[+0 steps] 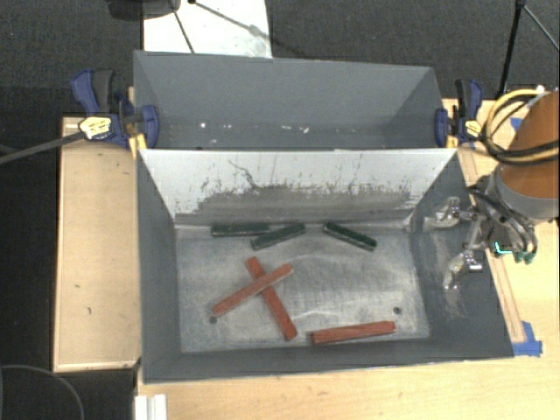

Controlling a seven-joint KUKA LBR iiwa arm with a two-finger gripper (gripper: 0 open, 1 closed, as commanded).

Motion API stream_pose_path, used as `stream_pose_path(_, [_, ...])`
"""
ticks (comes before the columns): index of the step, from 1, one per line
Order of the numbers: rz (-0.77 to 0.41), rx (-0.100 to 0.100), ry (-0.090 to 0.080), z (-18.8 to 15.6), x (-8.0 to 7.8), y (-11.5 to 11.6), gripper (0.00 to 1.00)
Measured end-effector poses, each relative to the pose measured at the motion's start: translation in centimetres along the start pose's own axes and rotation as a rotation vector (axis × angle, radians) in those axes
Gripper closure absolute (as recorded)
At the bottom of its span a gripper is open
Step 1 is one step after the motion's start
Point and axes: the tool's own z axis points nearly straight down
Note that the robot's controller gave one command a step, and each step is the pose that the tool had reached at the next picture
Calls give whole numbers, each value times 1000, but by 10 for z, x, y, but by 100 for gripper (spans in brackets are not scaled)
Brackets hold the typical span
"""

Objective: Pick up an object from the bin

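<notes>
Approach is the step in hand: the gripper hangs over the sloping right wall of the bin, its jaws spread with nothing between them, well apart from everything on the floor. No thing is chosen yet, I judge. Nearest lies a dark green stick, flat by the back wall, right of centre. The next move calls for travel leftward and down, with the jaws turned across that stick's narrow width. Counted: three red-brown bars, two of them a crossed pair at centre-left, and three dark green sticks in a row along the back wall's foot.
</notes>
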Motion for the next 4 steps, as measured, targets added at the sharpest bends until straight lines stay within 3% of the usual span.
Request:
stream_pose_path(1, [-5,2,-8,-4,-2,1,0])
stream_pose_path(2, [2,1,-13,74,-41,53,0])
stream_pose_path(3, [-78,0,-2,71,-47,81,0])
stream_pose_path(4, [112,0,-8,74,-54,106,0])
